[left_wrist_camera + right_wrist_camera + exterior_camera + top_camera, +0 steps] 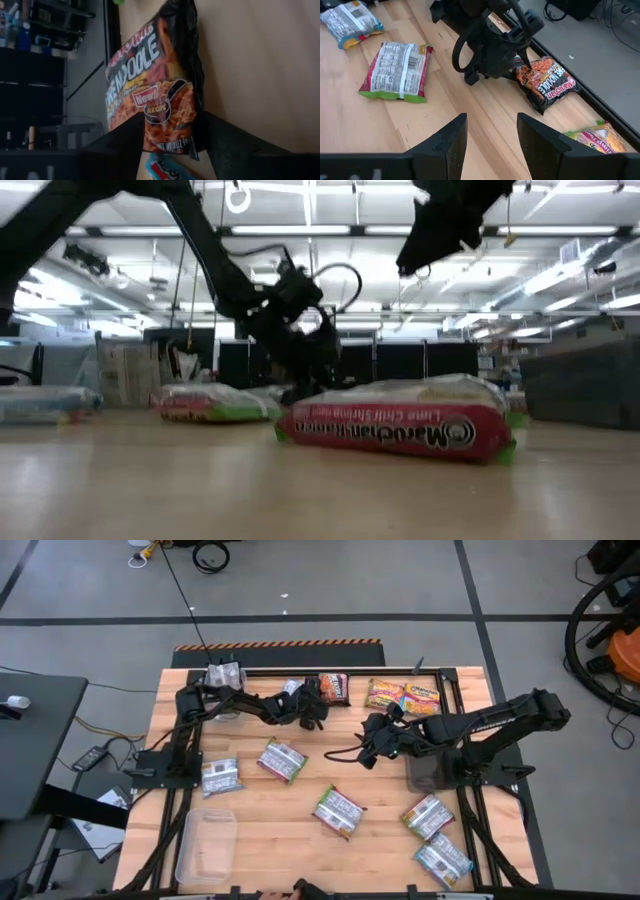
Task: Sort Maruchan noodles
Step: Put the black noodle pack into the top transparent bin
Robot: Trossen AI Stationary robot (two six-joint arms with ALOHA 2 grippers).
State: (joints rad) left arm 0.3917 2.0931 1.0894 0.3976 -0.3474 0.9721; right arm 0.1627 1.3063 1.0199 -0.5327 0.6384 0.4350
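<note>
From above, the left end effector (318, 708) sits at the far edge of the wooden table (290, 840), right beside a dark brown-orange noodle packet (335, 688). To its right lie two yellow-red packets (403, 696) side by side. Five packets, three green-edged and two blue-white, are spread over the table: one (220, 776) near the left arm's base, one (282, 760) just right of it, one (338, 810) in the middle, and two (435, 837) at the near right. An empty clear bin (207, 845) lies at the near left. The right end effector (370, 752) hovers over bare wood, grasping nothing.

At table height, the nearest packet (395, 425) shows a red band reading "Maruchan" and "Lime Chili Shrimp", upside down. Another green-edged packet (212, 402) lies behind it to the left, and the left end effector (300, 375) hangs low behind them.

The left wrist camera shows the dark packet (155, 95) between the parted fingers (235, 145), which are closing on it; readable are "NOODLE" and "New! Recipe".

The right wrist camera shows its own fingers (450, 140) spread over wood, the left end effector (492, 55) touching the "Fire Noodle Maruchan" packet (547, 85), and a green-white packet (397, 70) label side up.
</note>
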